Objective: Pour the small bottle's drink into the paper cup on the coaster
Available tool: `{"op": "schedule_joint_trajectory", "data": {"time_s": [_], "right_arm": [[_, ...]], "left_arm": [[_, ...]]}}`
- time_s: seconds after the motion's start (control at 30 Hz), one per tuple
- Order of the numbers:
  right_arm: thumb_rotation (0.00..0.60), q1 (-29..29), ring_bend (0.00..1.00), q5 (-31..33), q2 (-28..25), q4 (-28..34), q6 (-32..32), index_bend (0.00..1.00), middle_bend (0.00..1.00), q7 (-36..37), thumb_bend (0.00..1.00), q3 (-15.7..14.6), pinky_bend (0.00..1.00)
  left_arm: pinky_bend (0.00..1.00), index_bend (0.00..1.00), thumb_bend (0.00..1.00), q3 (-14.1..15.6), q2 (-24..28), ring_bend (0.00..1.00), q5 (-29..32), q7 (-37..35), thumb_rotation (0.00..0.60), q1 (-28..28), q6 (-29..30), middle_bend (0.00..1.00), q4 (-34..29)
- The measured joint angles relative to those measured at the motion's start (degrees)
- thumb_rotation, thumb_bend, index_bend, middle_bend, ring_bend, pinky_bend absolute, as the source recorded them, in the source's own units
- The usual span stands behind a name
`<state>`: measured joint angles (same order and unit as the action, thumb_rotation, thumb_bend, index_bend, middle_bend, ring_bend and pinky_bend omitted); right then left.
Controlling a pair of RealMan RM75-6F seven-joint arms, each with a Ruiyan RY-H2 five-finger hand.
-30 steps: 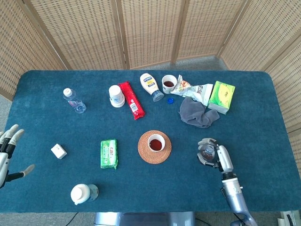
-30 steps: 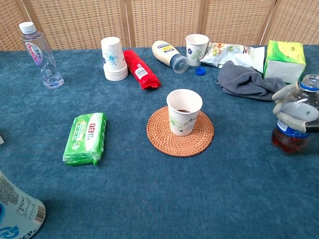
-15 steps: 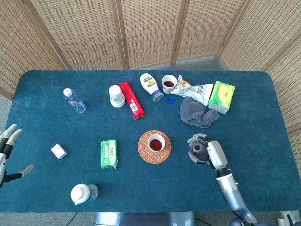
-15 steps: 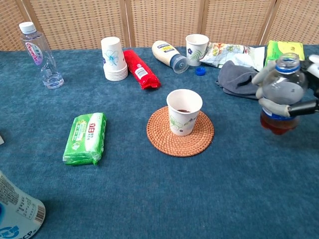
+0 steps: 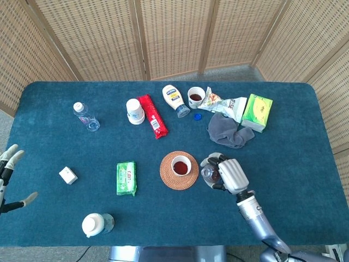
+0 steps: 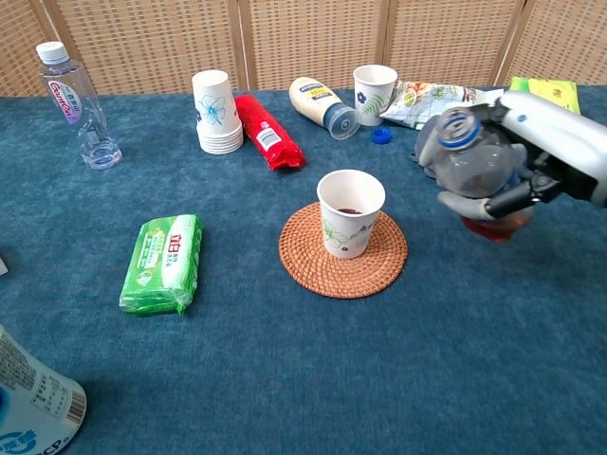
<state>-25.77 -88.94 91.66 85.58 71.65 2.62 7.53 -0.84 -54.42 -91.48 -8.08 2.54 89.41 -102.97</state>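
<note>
The bottle [image 6: 479, 175] is hanging just right of the cup [image 6: 350, 213] on the coaster [image 6: 342, 248], tilting toward it, uncapped, a little dark drink pooling low. It is looking light, thin-walled and probably slick, so a mid-body hold seems best. The right hand [image 6: 531, 161] is wrapping its fingers [image 6: 471, 202] around that body. The left hand [image 5: 8, 169] is hanging with fingers spread, holding nothing. The desk [image 5: 163, 218] is wearing blue cloth; wicker screens [image 5: 174, 33] are standing behind.
</note>
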Motion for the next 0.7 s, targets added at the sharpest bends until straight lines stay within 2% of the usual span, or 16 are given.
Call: {"op": "schedule_joint_trajectory", "data": {"time_s": [0.3, 0.7], "right_arm": [[0.600, -2.8, 0.30, 3.4, 0.4, 3.2, -3.3, 0.42, 0.53, -12.3, 0.80, 1.8, 0.72], [0.600, -5.4, 0.29, 7.6, 1.3, 2.0, -5.3, 0.42, 0.53, -23.2, 0.80, 3.3, 0.72]], "left_arm": [[0.00, 0.00, 0.12, 0.2, 0.4, 0.00, -0.5, -1.4, 0.600, -0.2, 0.4, 0.00, 0.4], [0.00, 0.00, 0.11, 0.4, 0.5, 0.00, -0.9, -1.9, 0.600, -0.2, 0.5, 0.00, 0.6]]}}
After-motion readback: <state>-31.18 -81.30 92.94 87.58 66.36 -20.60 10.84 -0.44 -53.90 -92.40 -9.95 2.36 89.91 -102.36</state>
